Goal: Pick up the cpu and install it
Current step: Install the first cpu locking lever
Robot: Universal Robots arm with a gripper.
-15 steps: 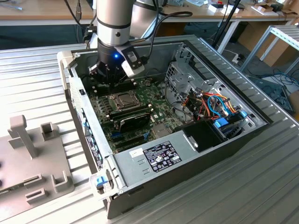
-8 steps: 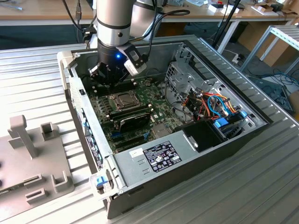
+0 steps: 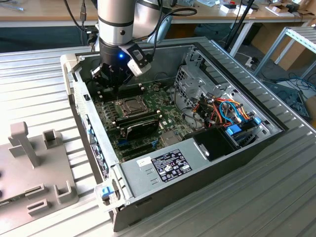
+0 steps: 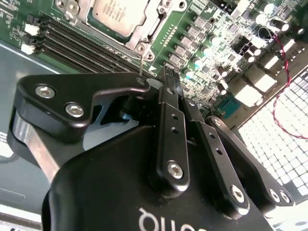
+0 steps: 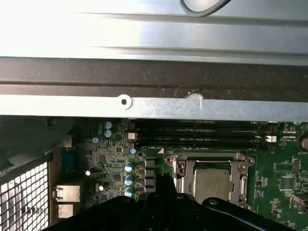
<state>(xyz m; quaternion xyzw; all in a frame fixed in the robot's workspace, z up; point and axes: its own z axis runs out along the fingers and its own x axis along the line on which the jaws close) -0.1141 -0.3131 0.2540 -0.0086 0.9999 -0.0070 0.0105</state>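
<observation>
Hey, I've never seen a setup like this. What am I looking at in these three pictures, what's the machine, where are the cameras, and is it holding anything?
The machine is a single robot arm ending in a black gripper, its tool for grasping. The exterior view comes from a camera standing off the arm. It sees an open computer case lying on a ribbed metal table.

The two wrist views come from cameras riding on the arm, looking past the gripper at the green motherboard inside the case.

The cpu, a small silvery square, sits inside the socket's metal frame, so the gripper is not holding it. The gripper hangs just above the board, beside the socket.

A grey fixture stands on the table at the exterior view's left.
</observation>
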